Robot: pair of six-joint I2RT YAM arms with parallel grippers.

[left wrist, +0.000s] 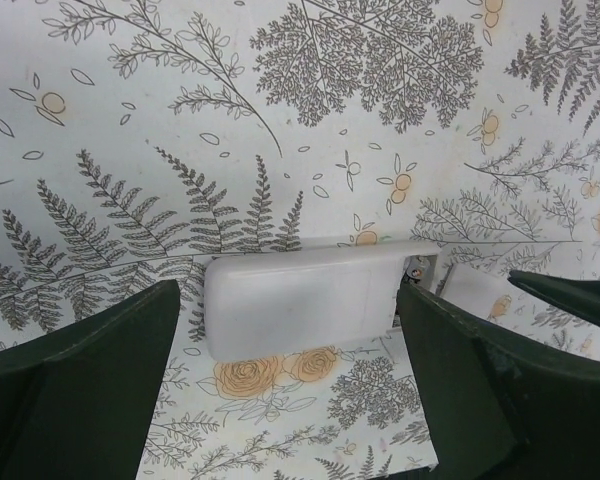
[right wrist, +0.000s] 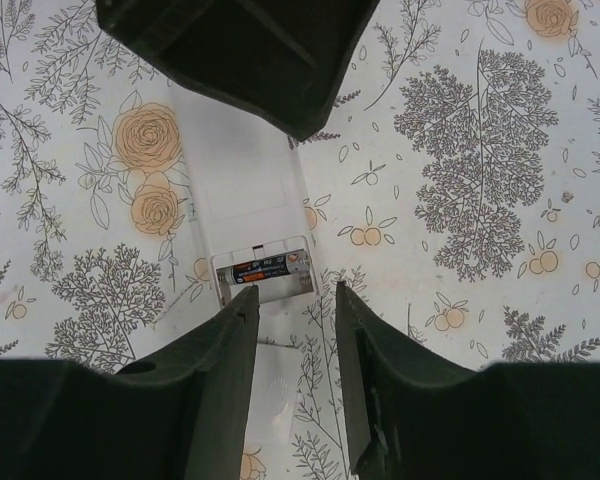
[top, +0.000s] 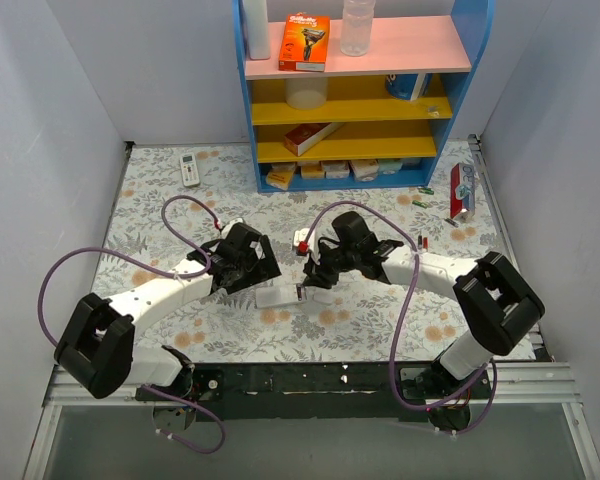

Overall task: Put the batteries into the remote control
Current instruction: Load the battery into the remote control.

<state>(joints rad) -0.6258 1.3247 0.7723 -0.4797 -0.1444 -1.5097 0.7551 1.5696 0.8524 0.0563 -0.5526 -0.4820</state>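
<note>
Left gripper (left wrist: 288, 296): stood wide open astride the remote control (left wrist: 300, 305), empty.
Right gripper (right wrist: 295, 300): half-open, empty, at its open end.
Done: one battery (right wrist: 265, 268) lay seated inside.
Remaining: likely a second cell, then the cover.

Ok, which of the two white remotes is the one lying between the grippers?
The plain buttonless remote control, its battery bay open with a battery inside. The smaller remote with buttons lies far off, near the shelf.

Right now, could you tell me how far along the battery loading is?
Done: the remote control has its compartment open and one battery seated inside. In hand: the right hand hovers at it; the left hand, open, straddles the remote. Remaining: I cannot tell whether a second cell is in; the compartment needs closing.
</note>
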